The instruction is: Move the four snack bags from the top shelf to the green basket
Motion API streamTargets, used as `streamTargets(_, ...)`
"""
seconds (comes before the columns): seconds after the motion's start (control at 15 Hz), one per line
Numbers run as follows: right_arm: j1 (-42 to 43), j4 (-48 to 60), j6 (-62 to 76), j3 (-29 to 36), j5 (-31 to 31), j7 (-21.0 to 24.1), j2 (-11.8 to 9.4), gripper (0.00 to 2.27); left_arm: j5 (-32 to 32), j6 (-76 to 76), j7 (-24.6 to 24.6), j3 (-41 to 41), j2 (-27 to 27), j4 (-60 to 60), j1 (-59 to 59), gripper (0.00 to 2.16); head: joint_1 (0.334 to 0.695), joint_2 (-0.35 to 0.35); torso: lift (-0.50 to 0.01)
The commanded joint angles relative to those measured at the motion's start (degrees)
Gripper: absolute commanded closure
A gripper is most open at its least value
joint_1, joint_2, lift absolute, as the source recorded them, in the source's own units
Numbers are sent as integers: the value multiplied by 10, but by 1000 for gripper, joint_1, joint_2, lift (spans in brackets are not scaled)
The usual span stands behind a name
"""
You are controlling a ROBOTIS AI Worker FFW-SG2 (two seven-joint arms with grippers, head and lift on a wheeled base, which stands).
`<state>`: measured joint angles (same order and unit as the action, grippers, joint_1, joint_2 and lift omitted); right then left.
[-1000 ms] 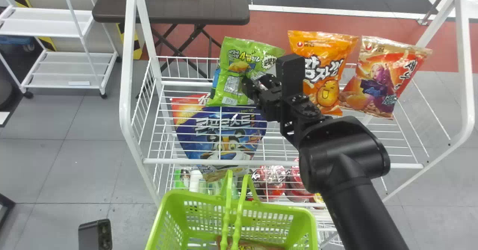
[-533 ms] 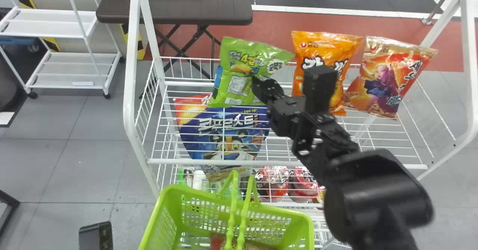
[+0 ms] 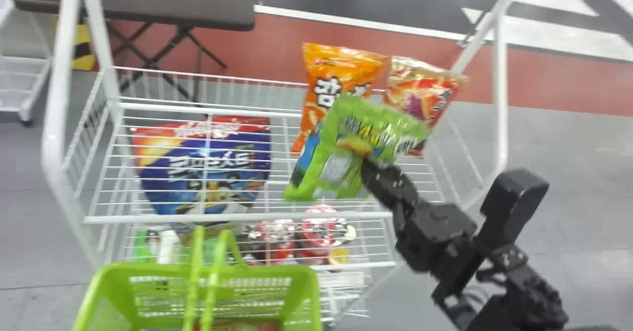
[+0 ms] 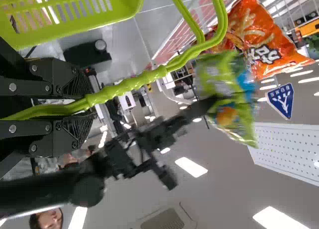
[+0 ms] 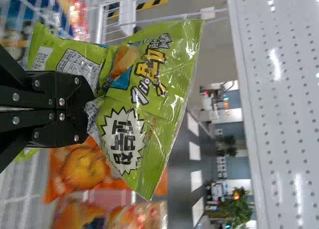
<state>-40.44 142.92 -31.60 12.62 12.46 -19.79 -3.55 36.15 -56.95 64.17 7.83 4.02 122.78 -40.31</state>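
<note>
Got green snack bag [image 3: 356, 130] gripped in right gripper [image 3: 368, 165], holding it tilted above right part of wire rack [image 3: 53, 138]. Can see 2 more snack bags, orange one [image 3: 341, 66] and red-gold one [image 3: 430, 93], just beyond it on far side of top shelf [image 3: 237, 217], both partly covered by green bag in head view. Gripping handle [image 4: 129, 84] of green basket [image 3: 89, 296] with left gripper [image 4: 84, 105]. Also see basket at near left, with something red [image 3: 247, 326] inside, and big blue bag [image 3: 163, 185] under top-shelf wires, left.

glossy snack bag [image 5: 172, 74], plastic green basket [image 3: 309, 291]
</note>
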Motion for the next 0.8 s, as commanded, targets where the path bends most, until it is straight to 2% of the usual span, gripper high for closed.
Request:
streamTargets(0.0, -59, 40, -79, 40, 10, -39, 36, 2044, 2, -1, -2, 9, -2, 4, -1, 988, 695, -350, 0)
streamTargets(0.07, -61, 47, -156, 66, 37, -72, 36, 2040, 2, -1, -2, 10, -3, 4, -1, 988, 695, -350, 0)
streamTargets(0.2, -61, 48, -316, 111, 140, -104, 36, 2044, 3, 0, -4, 9, -7, 4, -1, 988, 695, -350, 0)
streamTargets(0.27, -61, 48, -350, 111, 168, -104, 36, 2040, 2, 0, -4, 7, -10, 4, -1, 988, 695, -350, 0)
streamTargets(0.53, -63, 39, -446, 77, 216, -107, 36, 2044, -2, 4, -6, -5, -14, 15, -8, 988, 695, -350, 0)
streamTargets(0.73, -61, 17, -462, 36, 205, -105, 36, 2040, -2, 4, -7, -8, -14, 16, -9, 988, 695, -322, 0)
